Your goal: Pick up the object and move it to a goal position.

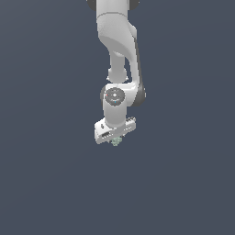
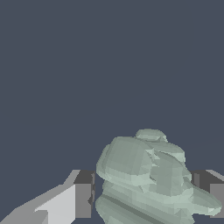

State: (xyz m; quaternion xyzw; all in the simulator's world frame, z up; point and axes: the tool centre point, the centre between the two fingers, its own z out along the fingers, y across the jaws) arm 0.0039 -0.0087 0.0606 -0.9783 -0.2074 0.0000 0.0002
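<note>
The object is a pale grey-green lumpy blob. In the wrist view it fills the space between the two grey fingers, which stand open around it. In the exterior view only a small bit of the object shows under the white hand. My gripper hangs from the white arm in the middle of the exterior view, pointing down, open around the object. Whether the object rests on the ground or is lifted cannot be told.
A plain dark blue-grey surface fills both views. No other objects, containers or edges show. No goal marker shows.
</note>
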